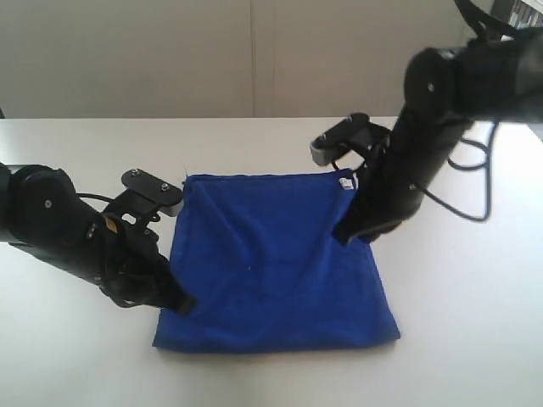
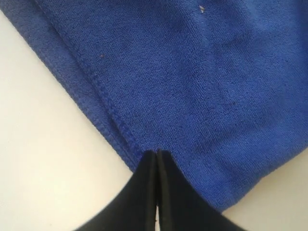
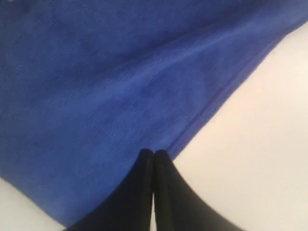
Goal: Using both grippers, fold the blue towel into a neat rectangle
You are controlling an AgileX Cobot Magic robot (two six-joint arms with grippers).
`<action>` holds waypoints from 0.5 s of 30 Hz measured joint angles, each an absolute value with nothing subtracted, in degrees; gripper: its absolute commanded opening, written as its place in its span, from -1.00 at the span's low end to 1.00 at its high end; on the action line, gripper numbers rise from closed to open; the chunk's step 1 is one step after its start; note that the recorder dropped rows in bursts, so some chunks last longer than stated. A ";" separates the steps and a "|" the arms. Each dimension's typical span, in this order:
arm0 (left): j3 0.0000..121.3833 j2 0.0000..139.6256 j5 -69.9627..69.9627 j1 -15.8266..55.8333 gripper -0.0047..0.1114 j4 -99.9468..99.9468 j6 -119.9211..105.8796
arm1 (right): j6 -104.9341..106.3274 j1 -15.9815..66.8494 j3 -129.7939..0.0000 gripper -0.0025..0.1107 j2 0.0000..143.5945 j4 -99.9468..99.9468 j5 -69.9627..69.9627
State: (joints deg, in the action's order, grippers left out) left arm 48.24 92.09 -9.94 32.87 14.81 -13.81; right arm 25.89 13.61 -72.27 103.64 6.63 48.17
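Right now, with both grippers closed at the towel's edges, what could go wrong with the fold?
The left gripper meets the blue towel only at its stitched hem, so the cloth may slip free on lifting. The right gripper sits mid-edge while the left is near a corner, so the fold may skew.

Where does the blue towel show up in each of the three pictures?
Exterior view: the blue towel lies spread in the middle of the picture.
Left wrist view: the towel fills the upper and right part, its stitched edge running diagonally.
Right wrist view: the towel fills the upper and left part.
Shared landmark: the white table, bare beside the towel's edge, shows in all three.
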 measured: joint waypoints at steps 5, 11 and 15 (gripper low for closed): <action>48.24 94.25 -8.28 32.87 -0.92 14.81 -13.81 | 27.55 15.83 -59.25 -0.96 97.88 13.69 38.56; 48.24 98.27 -7.69 32.87 -0.92 14.81 -13.28 | 29.36 18.11 -56.32 -0.96 100.24 15.50 36.17; 48.24 99.23 -6.61 32.87 -0.92 14.81 -12.10 | 29.50 18.52 -56.08 -0.96 102.04 15.60 34.88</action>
State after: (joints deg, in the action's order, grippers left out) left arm 48.24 99.23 -6.61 32.87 14.81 -12.10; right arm 29.50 18.52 -56.08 102.04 15.60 34.88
